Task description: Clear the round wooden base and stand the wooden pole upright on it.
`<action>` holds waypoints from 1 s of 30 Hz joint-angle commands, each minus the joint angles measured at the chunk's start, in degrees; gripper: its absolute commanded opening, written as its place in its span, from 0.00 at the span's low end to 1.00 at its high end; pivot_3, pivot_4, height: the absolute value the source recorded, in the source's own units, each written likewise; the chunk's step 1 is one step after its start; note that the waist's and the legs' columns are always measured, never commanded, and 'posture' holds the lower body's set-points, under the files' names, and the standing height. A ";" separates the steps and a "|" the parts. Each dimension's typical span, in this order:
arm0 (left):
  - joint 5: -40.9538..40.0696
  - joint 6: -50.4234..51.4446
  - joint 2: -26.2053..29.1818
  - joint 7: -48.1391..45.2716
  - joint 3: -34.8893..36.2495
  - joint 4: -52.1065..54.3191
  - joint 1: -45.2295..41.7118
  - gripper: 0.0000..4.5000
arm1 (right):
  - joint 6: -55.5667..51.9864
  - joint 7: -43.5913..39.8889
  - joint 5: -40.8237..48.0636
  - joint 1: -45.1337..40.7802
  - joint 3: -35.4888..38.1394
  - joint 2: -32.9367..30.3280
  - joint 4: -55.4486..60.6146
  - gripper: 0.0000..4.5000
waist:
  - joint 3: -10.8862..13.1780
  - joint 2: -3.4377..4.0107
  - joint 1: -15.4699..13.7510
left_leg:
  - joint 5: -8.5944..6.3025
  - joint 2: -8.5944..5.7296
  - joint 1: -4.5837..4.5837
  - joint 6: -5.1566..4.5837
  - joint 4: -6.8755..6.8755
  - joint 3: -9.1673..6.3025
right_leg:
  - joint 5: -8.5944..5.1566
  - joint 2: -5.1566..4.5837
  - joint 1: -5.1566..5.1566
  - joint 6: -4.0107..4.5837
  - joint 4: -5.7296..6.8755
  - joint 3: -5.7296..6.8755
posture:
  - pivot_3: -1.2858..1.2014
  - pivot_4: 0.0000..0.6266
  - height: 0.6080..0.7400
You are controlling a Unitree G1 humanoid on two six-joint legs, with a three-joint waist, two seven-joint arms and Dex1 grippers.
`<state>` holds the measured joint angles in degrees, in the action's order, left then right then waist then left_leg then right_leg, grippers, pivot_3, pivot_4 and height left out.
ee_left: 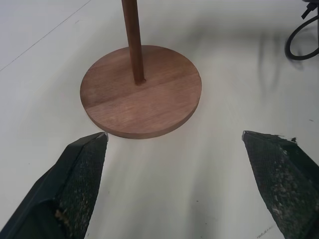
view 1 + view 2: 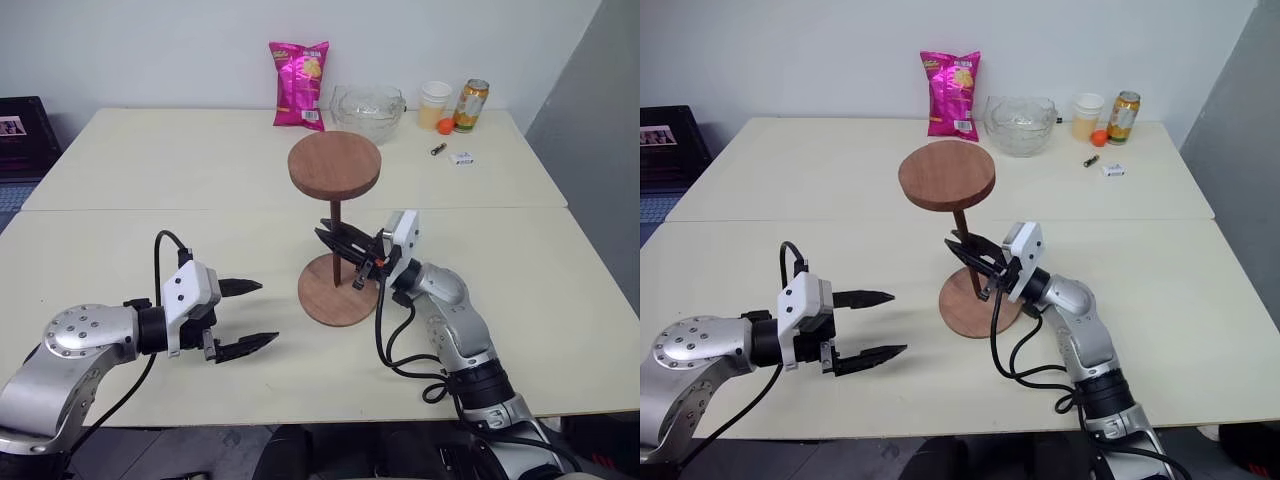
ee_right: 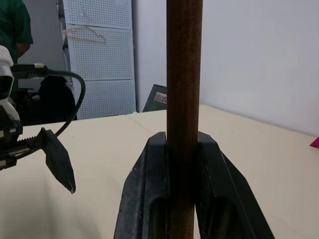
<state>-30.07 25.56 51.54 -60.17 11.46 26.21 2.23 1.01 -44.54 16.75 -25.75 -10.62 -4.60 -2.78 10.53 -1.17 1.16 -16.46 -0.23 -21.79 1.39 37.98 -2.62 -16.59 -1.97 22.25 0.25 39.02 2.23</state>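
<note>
you have the pole (image 2: 336, 240) standing upright on the base (image 2: 326, 297), its lower end set at the middle of the base, where the left wrist view shows it meeting the wood. the disc fixed to the pole is at the top end, level and high over the base. the base lies flat on the near surface (image 2: 120, 245), about in the middle of it, with nothing else resting on its top. your right tool (image 2: 340, 243) is clenched on the pole partway up the rod, below the top disc and above the base; the right wrist view shows the rod running straight up between the two black fingers (image 3: 139, 199), which press against it on either side. your left tool (image 2: 250, 316) hangs over the surface to the left of the base, well apart from it, released, its two fingers spread wide and pointing toward the base with nothing between them. it touches neither the base nor the pole. farther out, along the back edge of the far surface, you can see a pink snack bag (image 2: 299, 83) standing upright, a clear glass bowl (image 2: 367, 112) just to its right, then a pale cup (image 2: 435, 103), a small orange ball (image 2: 446, 126) and a can (image 2: 470, 105) close together, with two small items lying on the surface in front of them, too small to tell.
</note>
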 commanded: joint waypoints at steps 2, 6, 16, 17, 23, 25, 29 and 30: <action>-0.05 -0.58 0.31 -0.09 0.19 0.87 -0.83 1.00 | 2.41 -0.02 -0.51 0.40 -0.03 -0.04 0.13 0.06 | 0.00 0.00 0.00 | 0.00 0.00 0.00 0.00 0.00 0.00 | 0.00 0.00 0.00 0.00 0.00 0.00 | 0.52 0.24 1.00; -0.06 -0.47 0.31 -0.12 0.05 0.85 -1.09 1.00 | 2.83 0.07 -0.75 0.68 -0.06 -0.19 -0.36 0.06 | 0.00 0.00 0.00 | 0.00 0.00 0.00 0.00 0.00 0.00 | 0.00 0.00 0.00 0.00 0.00 0.00 | 0.52 0.24 1.00; 0.08 -0.38 0.19 -0.14 -0.43 0.62 -1.68 1.00 | 2.64 -0.18 -0.93 1.90 -1.12 -0.77 0.09 0.06 | -0.01 -0.01 0.00 | 0.00 0.00 0.02 0.00 0.00 0.00 | 0.00 0.00 -0.01 0.00 0.00 0.00 | 0.52 0.24 1.00; 0.09 -0.40 0.19 -0.15 -0.45 0.59 -1.68 1.00 | 2.62 -0.19 -0.97 1.96 -1.22 -0.82 0.11 0.06 | -0.01 -0.01 -0.03 | 0.00 0.00 0.02 0.00 0.00 0.00 | 0.00 0.00 -0.01 0.00 0.01 0.00 | 0.52 0.24 1.00; 0.18 -0.67 0.22 -0.21 -0.58 0.31 -1.64 1.00 | 2.79 -0.49 -1.81 2.65 -2.23 -1.23 0.36 0.06 | -0.01 -0.02 -0.02 | 0.00 0.00 0.03 0.00 0.00 0.01 | 0.00 0.00 -0.02 0.00 0.01 -0.01 | 0.52 0.24 1.00; 0.27 -0.81 0.20 -0.30 -0.60 0.15 -1.61 1.00 | 2.22 -0.10 -1.96 2.83 -2.36 -1.31 0.22 0.06 | -0.01 -0.02 -0.02 | 0.00 0.00 0.03 0.00 0.00 0.01 | 0.00 0.00 -0.02 0.00 0.01 -0.01 | 0.52 0.24 1.00; 0.44 -1.08 0.13 -0.46 -0.66 -0.14 -1.62 1.00 | -0.42 0.98 -1.22 2.76 -1.38 -1.53 -0.51 0.06 | -0.02 -0.02 -0.02 | 0.00 0.00 0.03 0.00 0.00 0.01 | 0.00 0.00 -0.02 0.00 0.01 -0.01 | 0.52 0.24 1.00; 0.50 -1.15 0.09 -0.47 -0.69 -0.22 -1.63 1.00 | -0.80 1.02 -1.10 2.77 -1.22 -1.73 -0.67 0.06 | -0.02 -0.03 -0.02 | 0.00 0.00 0.04 0.00 0.00 0.01 | 0.00 0.00 -0.02 0.00 0.01 -0.01 | 0.52 0.24 1.00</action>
<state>-29.88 25.60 51.54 -60.55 10.54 25.87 1.06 1.99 -43.58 15.36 -23.75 -12.00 -5.61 -2.97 10.50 -1.20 1.14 -16.46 -0.22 -21.75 1.39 37.99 -2.61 -16.59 -1.97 22.21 0.25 39.03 2.22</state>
